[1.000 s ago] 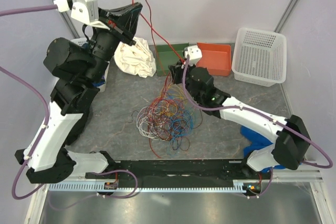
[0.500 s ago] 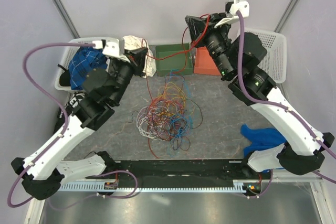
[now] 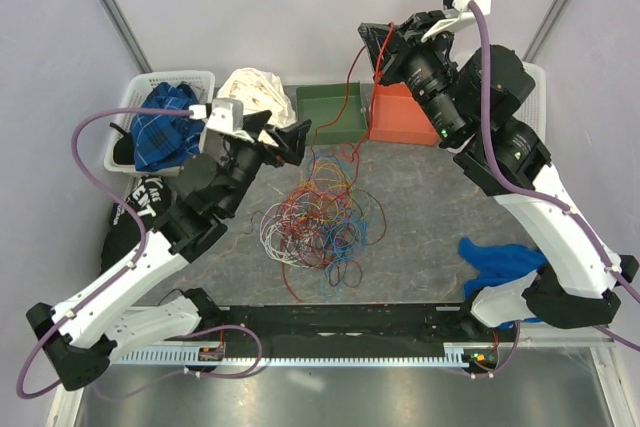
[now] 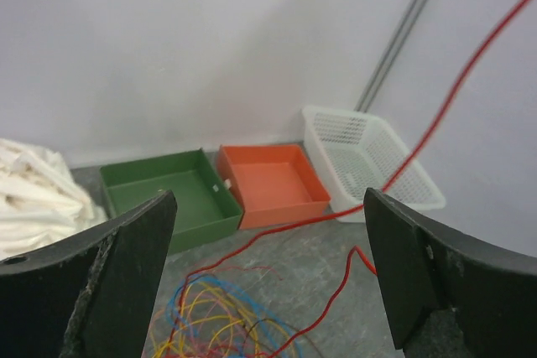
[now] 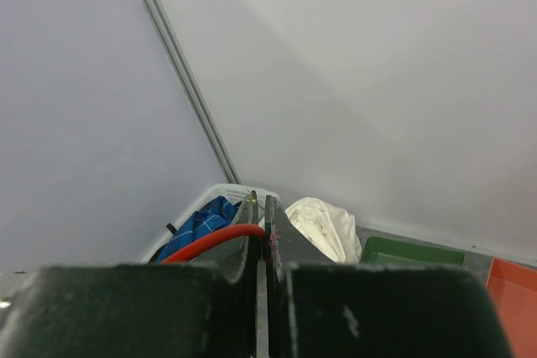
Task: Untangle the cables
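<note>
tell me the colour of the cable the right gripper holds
Red; the cable shows best in the right wrist view.

The left gripper (image 4: 268, 207) fills the bottom corners, its two dark fingers (image 4: 126, 274) wide apart with nothing between them. A red cable (image 4: 436, 121) slants down from the upper right, crosses the gap and runs to a heap of cables (image 4: 214, 316) in yellow, blue and red on the grey table (image 4: 319, 249). Along the back wall stand a green tray (image 4: 155, 190), an orange tray (image 4: 270, 186) just beside it, and a white basket (image 4: 369, 161). A white cloth (image 4: 38, 199) lies at the left.
</note>
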Tool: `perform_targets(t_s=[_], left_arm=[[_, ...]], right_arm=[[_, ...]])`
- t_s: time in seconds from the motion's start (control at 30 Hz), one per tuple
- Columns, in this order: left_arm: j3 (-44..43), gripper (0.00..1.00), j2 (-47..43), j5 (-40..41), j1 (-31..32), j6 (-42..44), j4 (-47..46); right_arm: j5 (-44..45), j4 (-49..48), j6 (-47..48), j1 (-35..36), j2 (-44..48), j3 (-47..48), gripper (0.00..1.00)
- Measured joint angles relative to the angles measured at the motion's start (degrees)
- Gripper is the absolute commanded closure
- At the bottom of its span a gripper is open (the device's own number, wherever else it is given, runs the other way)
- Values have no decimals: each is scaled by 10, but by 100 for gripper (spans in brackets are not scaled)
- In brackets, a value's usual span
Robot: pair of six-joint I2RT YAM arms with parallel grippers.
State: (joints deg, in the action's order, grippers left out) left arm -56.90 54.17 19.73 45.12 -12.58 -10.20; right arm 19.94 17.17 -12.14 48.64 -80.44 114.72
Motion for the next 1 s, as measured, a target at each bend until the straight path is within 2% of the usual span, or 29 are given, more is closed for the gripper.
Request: perform_targets(t_s=[0.2, 0.37, 0.53, 0.73, 1.0], left_arm=[[63, 0, -55, -97, 0, 20, -90], [203, 0, -114, -225, 0, 36, -243], [257, 0, -114, -301, 14, 62, -315], [273, 0, -69, -285, 85, 170, -363], [269, 0, 95, -169, 93, 268, -454]], right_arm=[[-1, 25, 0, 0, -2, 1, 100], [0, 46, 0, 0, -2, 5, 100], [0, 49, -5, 0, -2, 1, 100], [-5, 55, -22, 0, -2, -17, 100], [-43, 66, -56, 0, -2, -23, 100]])
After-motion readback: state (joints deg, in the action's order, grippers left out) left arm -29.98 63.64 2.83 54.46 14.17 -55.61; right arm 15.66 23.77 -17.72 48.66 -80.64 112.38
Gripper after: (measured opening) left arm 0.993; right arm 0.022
